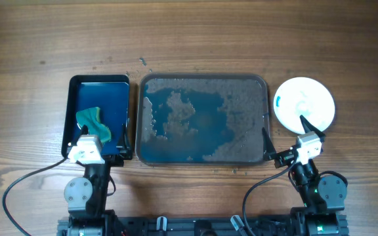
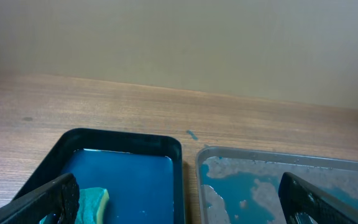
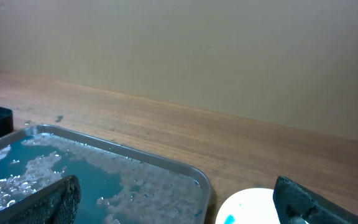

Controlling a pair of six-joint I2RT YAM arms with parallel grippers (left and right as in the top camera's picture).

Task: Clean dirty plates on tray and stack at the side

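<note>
plates [image 1: 305, 103] near right edge of desk [image 1: 189, 33], off tray [image 1: 205, 77]; looks done | left hand [image 1: 104, 134] spread, empty; right hand [image 1: 284, 128] spread, empty beside plates | tip: lift away slowly; don't bump the pile

Green sponge [image 1: 94, 122] in blue tray [image 1: 105, 98] on wood table [image 1: 189, 39].

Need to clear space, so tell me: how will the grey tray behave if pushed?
Probably sloshy and heavier than it looks: the grey tray holds a pool of teal liquid and foam, so a quick push could spill it. It looks rigid and wide-based, so it likely slides on the wooden table rather than tipping.
</note>
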